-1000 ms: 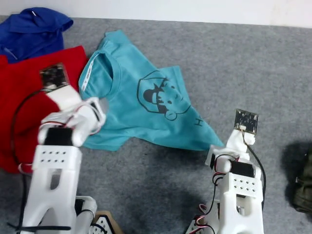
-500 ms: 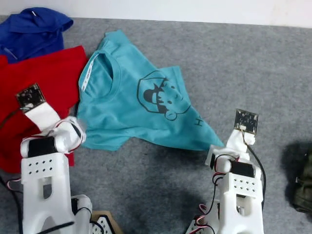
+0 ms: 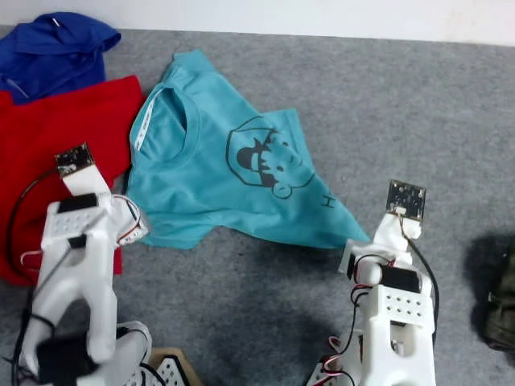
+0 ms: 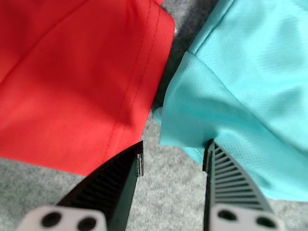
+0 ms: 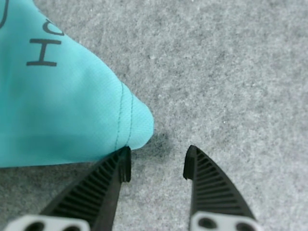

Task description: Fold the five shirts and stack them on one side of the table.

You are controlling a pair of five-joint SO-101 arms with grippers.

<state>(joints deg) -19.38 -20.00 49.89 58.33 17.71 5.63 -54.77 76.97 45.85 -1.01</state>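
Note:
A teal shirt (image 3: 233, 173) with a dark print lies crumpled across the middle of the grey table. A red shirt (image 3: 56, 153) lies flat at the left, and a blue shirt (image 3: 52, 48) is bunched in the far left corner. My left gripper (image 4: 174, 150) stands open over the gap between the red shirt (image 4: 77, 77) and the teal sleeve (image 4: 240, 96), holding nothing. My right gripper (image 5: 156, 161) is open just off the teal shirt's hem corner (image 5: 130, 125), one finger beside it. The left arm (image 3: 84, 229) sits by the red shirt's near edge; the right arm (image 3: 390, 265) is at the teal shirt's near right tip.
A dark olive garment (image 3: 500, 305) lies at the right edge of the table. Grey carpet-like surface (image 3: 402, 104) spreads bare to the right and behind the teal shirt. A pale wall runs along the far edge.
The left arm pulled back from over the teal sleeve toward the near left, then shifted slightly right, and its camera now points down at the gap between red and teal shirts. The right arm stayed still.

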